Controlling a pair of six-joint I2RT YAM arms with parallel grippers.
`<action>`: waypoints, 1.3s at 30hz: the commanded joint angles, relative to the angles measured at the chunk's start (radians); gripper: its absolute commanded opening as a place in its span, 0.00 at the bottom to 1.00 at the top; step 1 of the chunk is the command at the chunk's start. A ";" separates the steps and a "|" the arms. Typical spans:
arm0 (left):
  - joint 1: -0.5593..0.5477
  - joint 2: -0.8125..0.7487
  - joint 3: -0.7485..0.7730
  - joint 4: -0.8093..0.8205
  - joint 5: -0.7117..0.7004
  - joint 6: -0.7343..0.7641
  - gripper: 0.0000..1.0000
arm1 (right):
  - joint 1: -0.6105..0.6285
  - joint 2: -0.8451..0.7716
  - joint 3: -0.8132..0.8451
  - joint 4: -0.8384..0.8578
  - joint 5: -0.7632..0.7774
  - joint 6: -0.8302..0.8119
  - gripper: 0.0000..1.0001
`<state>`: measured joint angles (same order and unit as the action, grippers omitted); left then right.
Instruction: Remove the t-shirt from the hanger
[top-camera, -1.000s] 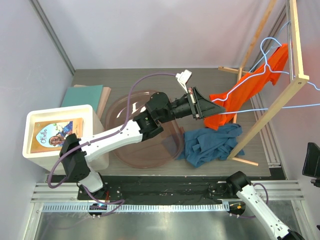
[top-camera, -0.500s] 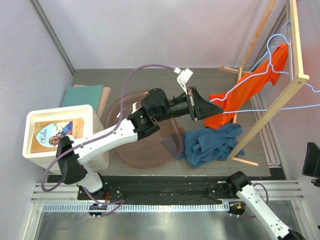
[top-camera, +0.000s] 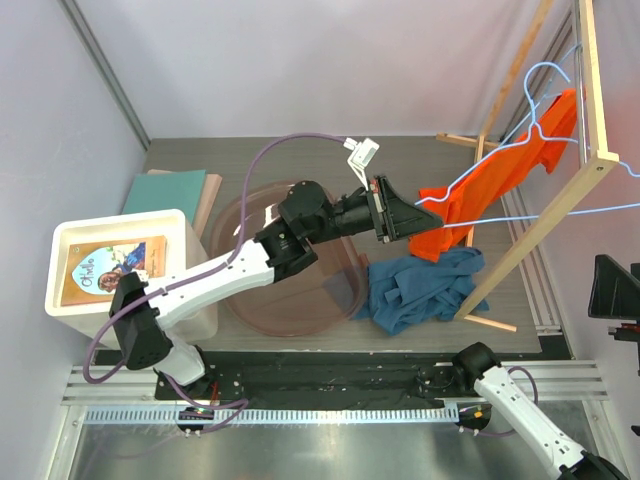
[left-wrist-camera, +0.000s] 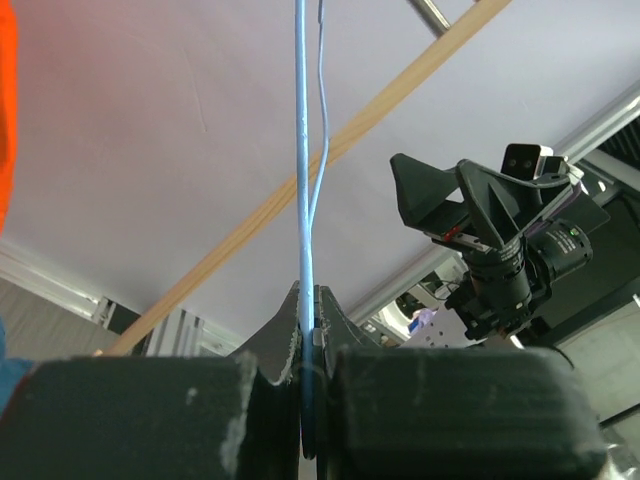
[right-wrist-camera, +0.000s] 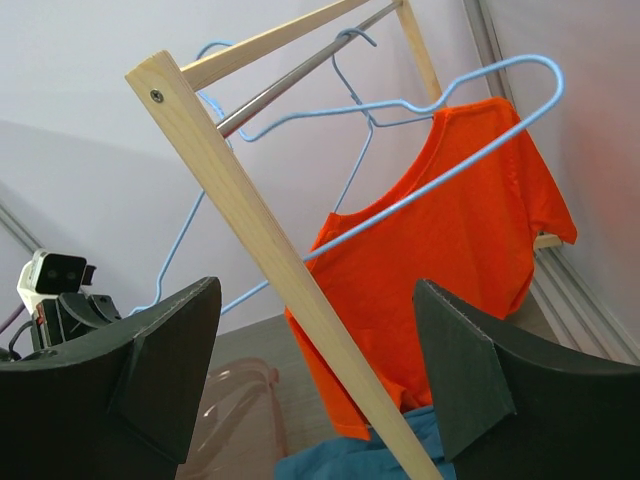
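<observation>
Left gripper (left-wrist-camera: 306, 320): in the left wrist view, pressed together on the blue hanger (left-wrist-camera: 303, 150) wire. Top view: this gripper reaches out to the left of the rack (top-camera: 540, 225). The orange t-shirt (top-camera: 500, 170) is draped on the hanger against the rack, and a blue garment (top-camera: 425, 285) lies at the rack's foot. Right wrist view: right gripper (right-wrist-camera: 318, 290) spread, empty, facing the rack. Progress judged early: the shirt is not yet off.
</observation>
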<state>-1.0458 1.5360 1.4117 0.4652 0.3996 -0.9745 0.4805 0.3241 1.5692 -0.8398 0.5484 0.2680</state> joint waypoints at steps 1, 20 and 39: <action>-0.008 -0.019 -0.026 0.069 0.021 -0.102 0.00 | 0.004 0.035 0.014 -0.005 0.028 0.014 0.83; -0.010 0.096 0.066 0.153 0.203 -0.144 0.00 | 0.003 0.026 0.017 0.001 0.045 -0.007 0.83; -0.010 0.131 0.224 -0.283 0.346 0.199 0.00 | 0.003 -0.006 0.008 0.019 0.050 -0.029 0.83</action>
<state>-1.0447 1.6970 1.5894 0.3538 0.6224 -0.9878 0.4805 0.3248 1.5745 -0.8532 0.5831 0.2634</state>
